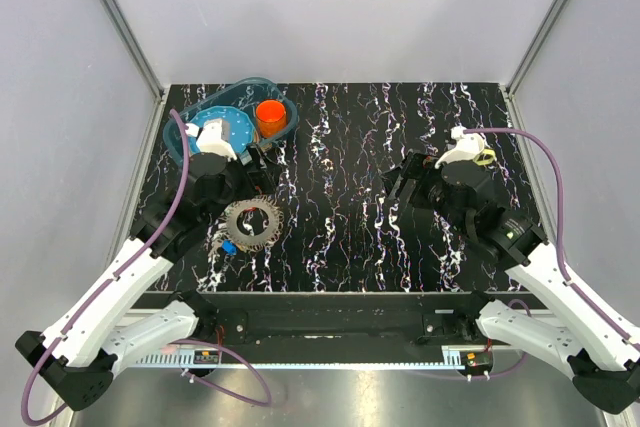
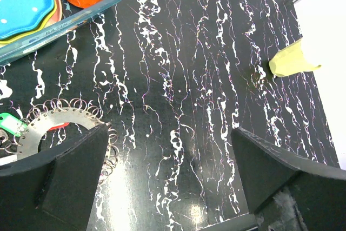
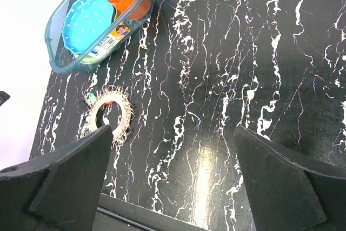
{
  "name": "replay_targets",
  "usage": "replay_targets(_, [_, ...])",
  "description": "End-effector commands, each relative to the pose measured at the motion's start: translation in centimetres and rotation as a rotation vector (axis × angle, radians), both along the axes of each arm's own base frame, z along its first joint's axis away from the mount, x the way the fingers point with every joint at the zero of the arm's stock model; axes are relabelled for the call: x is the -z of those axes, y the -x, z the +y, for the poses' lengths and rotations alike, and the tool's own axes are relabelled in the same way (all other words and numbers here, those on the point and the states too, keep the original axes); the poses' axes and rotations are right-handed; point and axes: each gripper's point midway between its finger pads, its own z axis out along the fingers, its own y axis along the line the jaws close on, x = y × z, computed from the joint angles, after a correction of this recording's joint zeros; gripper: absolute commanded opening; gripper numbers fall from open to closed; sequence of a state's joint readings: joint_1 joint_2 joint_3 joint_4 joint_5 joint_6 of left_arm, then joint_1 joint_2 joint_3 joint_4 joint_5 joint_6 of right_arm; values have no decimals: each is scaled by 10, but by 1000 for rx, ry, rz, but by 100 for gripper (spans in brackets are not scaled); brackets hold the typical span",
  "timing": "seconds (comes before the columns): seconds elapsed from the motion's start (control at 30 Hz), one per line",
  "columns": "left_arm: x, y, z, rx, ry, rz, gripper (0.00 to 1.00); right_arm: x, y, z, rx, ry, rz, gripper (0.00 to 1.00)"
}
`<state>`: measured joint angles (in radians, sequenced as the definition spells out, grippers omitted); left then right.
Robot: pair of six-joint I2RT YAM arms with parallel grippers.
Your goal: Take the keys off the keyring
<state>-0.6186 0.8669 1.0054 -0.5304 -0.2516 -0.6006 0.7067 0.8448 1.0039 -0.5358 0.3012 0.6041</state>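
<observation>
Lying flat on the black, white-veined table (image 1: 360,147), the keys (image 1: 250,222) form a silvery-grey wheel with a hollow middle, toothed round its rim in the top view. From the left wrist the bunch shows as a flat pale band fringed with small wire loops (image 2: 75,104), with a red piece (image 2: 57,126) showing in the hollow inside the band and a green tag (image 2: 11,123) at its outer edge. A small blue piece (image 1: 229,246) sits just beside the wheel on its near side. Which part is the keyring I cannot tell.

The bunch lies on the left half of the table, nearer than the teal tub (image 1: 285,127) that holds a blue dotted plate (image 1: 218,133) and an orange cup (image 1: 270,115).

The left gripper (image 2: 173,182) hangs over the far edge of the bunch, jaws spread wide with nothing between them; one finger (image 2: 70,182) hides part of the wheel. The right gripper (image 3: 173,177), well apart over the right half, is equally wide and holds nothing. A yellow object (image 2: 292,60) lies by the right edge.
</observation>
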Motion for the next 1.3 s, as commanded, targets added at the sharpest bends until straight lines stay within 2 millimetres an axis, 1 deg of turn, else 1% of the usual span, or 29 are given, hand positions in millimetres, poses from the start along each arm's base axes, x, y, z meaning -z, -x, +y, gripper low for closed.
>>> replay_targets(0.0, [-20, -3, 2, -20, 28, -44, 99, -14, -1, 4, -1, -46, -29, 100])
replay_targets(0.13, [-18, -5, 8, -48, 12, -41, 99, -12, -1, 1, 6, -39, -30, 100])
replay_targets(0.23, [-12, -8, 16, -100, -14, -18, 99, -11, 0, 2, 6, -45, -25, 100])
replay_targets(0.27, [-7, -11, 17, -118, -30, 0, 99, -12, 1, 2, 3, -48, -25, 100])
replay_targets(0.3, [3, -12, 27, -180, -53, 37, 99, -13, 1, 2, 0, -52, -30, 100])
replay_targets(0.33, [4, -14, 34, -221, -56, 57, 98, -11, 1, 2, 2, -48, -25, 100])
replay_targets(0.37, [11, -16, 40, -260, -70, 89, 97, -11, 1, 2, 1, -48, -27, 100])
replay_targets(0.4, [31, -19, 54, -329, -87, 174, 96, -11, 1, 2, 2, -52, -30, 100])
replay_targets(0.47, [59, -19, 73, -416, -87, 290, 92, -9, 3, 3, -8, -53, -25, 100])
replay_targets(0.5, [80, -19, 90, -494, -49, 383, 90, -10, 5, 4, -20, -59, -29, 100])
replay_targets(0.53, [103, -14, 99, -534, -41, 454, 87, -7, 6, 5, -31, -56, -26, 100])
replay_targets(0.57, [114, -13, 114, -601, -9, 498, 85, -8, 9, 6, -47, -64, -31, 100])
replay_targets(0.6, [128, -11, 115, -621, 26, 551, 84, -5, 9, 8, -58, -61, -29, 100])
replay_targets(0.63, [143, -7, 119, -645, 19, 587, 81, -1, 11, 9, -66, -59, -21, 100])
replay_targets(0.67, [151, -5, 126, -686, 0, 602, 79, -1, 13, 13, -90, -69, -18, 100])
replay_targets(0.77, [176, 1, 129, -745, 1, 669, 76, 4, 18, 21, -146, -72, -4, 100])
replay_targets(0.87, [196, 8, 132, -788, -13, 715, 72, 9, 21, 25, -171, -71, 12, 98])
replay_targets(0.93, [205, 8, 130, -779, -14, 730, 72, 11, 21, 27, -180, -71, 17, 98])
replay_targets(0.97, [208, 4, 126, -763, 0, 728, 72, 12, 21, 27, -180, -70, 19, 98])
replay_targets(1.03, [217, 5, 122, -739, 1, 749, 71, 12, 22, 28, -188, -68, 18, 98])
replay_targets(1.07, [222, 1, 118, -721, 4, 751, 71, 10, 21, 29, -190, -71, 15, 97])
replay_targets(1.13, [230, 0, 117, -719, 1, 769, 71, 11, 21, 31, -198, -68, 10, 97])
replay_targets(1.17, [236, 2, 116, -722, -8, 794, 70, 10, 21, 32, -207, -70, 11, 96])
replay_targets(1.27, [250, 2, 113, -718, -26, 825, 66, 9, 24, 38, -245, -75, 7, 95])
